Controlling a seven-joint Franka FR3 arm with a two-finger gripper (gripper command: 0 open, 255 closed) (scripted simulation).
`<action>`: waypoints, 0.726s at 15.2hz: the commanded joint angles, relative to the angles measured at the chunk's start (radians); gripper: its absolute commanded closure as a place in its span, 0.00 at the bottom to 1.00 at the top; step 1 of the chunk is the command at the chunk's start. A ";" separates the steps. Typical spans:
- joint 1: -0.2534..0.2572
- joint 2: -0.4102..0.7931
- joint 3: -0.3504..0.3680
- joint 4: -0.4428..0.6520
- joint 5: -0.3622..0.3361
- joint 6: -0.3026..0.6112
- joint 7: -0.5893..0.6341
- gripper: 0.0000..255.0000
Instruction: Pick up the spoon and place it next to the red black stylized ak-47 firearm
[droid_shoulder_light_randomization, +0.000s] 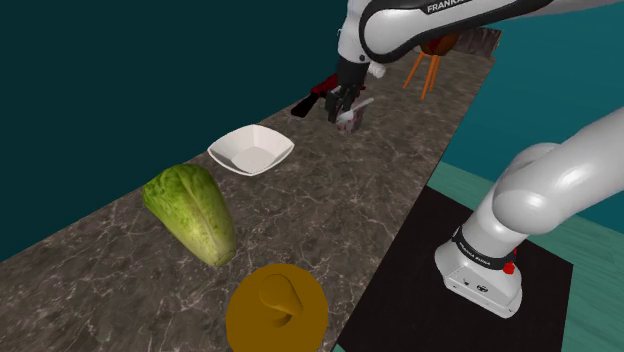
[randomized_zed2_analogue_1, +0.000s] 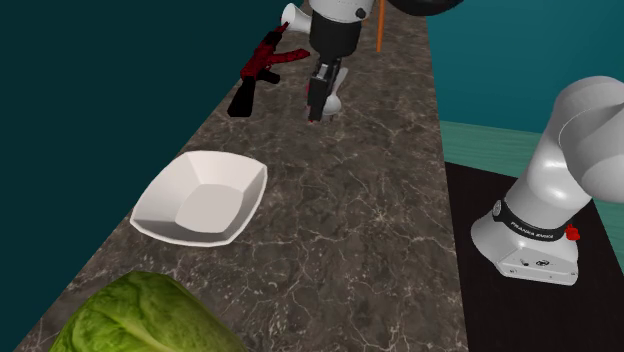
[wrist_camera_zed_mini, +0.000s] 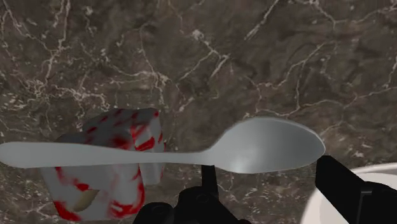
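The black gripper (wrist_camera_zed_mini: 266, 167) is clamped on the grey spoon (wrist_camera_zed_mini: 172, 154), one finger (wrist_camera_zed_mini: 207, 181) at the neck and the other at the tip of its bowl; the spoon hangs level above the dark marble counter (droid_shoulder_light_randomization: 330, 220), its handle crossing over a white block blotched with red (wrist_camera_zed_mini: 108, 168); in the shoulder view the gripper (droid_shoulder_light_randomization: 342, 112) hangs at the counter's far end with the spoon (droid_shoulder_light_randomization: 362, 103) sticking out at two o'clock and the block (droid_shoulder_light_randomization: 349, 121) just under it at five o'clock; the red and black toy rifle (droid_shoulder_light_randomization: 315, 97) lies near, at ten o'clock of the gripper; a white bowl (droid_shoulder_light_randomization: 270, 145) sits well apart at eight o'clock, a green lettuce (droid_shoulder_light_randomization: 190, 213) beyond it.
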 joint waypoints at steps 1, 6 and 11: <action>-0.017 -0.007 -0.036 -0.017 -0.006 0.011 -0.051 1.00; -0.065 -0.015 -0.134 -0.027 -0.027 0.013 -0.182 1.00; -0.113 0.006 -0.231 -0.007 -0.046 0.015 -0.312 1.00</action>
